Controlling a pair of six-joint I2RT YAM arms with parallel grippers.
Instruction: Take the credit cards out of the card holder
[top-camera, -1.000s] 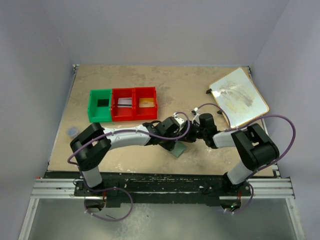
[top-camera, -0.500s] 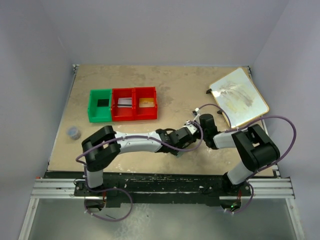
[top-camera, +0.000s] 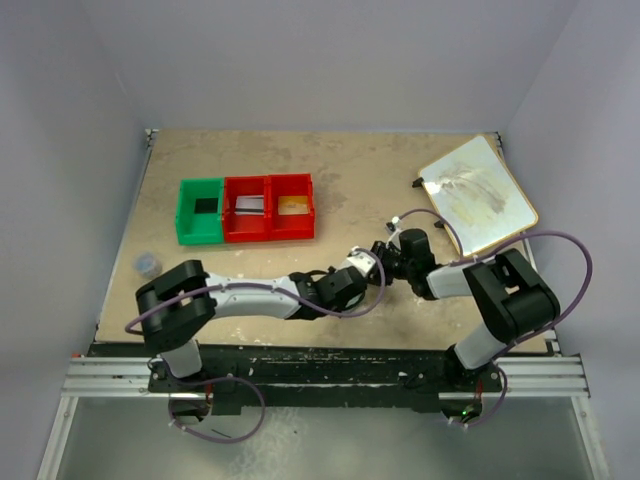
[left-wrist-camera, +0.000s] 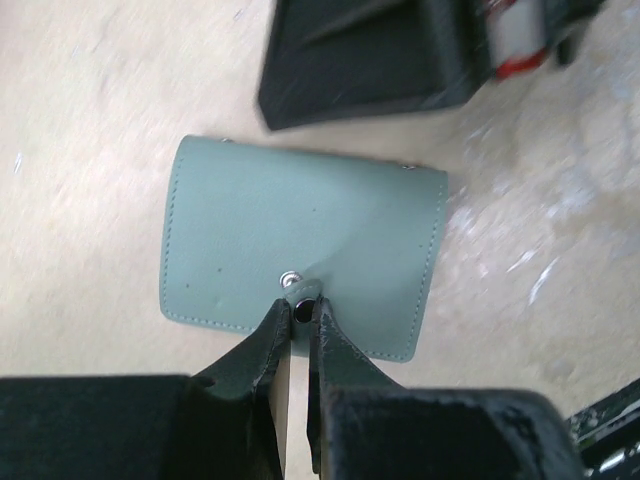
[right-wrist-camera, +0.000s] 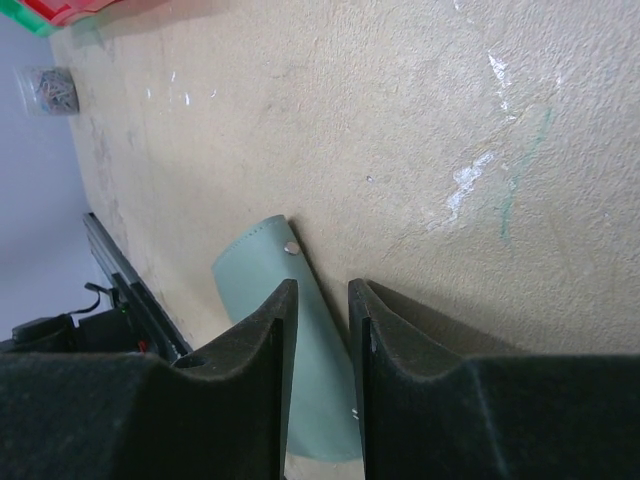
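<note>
The card holder (left-wrist-camera: 300, 230) is a grey-green wallet lying folded shut on the table between the two grippers. My left gripper (left-wrist-camera: 300, 305) is shut on its snap-button tab at the near edge. In the top view the left gripper (top-camera: 365, 270) covers the wallet. My right gripper (right-wrist-camera: 322, 290) stands at the opposite edge, jaws a narrow gap apart. One finger lies over the card holder (right-wrist-camera: 250, 290) and the other over bare table. It shows as a black block (left-wrist-camera: 370, 60) in the left wrist view. The credit cards are hidden.
A green bin (top-camera: 186, 212) and a red two-part bin (top-camera: 268, 234) stand at the back left, each with small flat items inside. A large cream board (top-camera: 478, 195) lies at the back right. A small grey object (top-camera: 147, 263) sits near the left edge.
My left arm swung down to the wallet's near edge, and its jaws closed on the snap tab. The right gripper stayed where it was.
</note>
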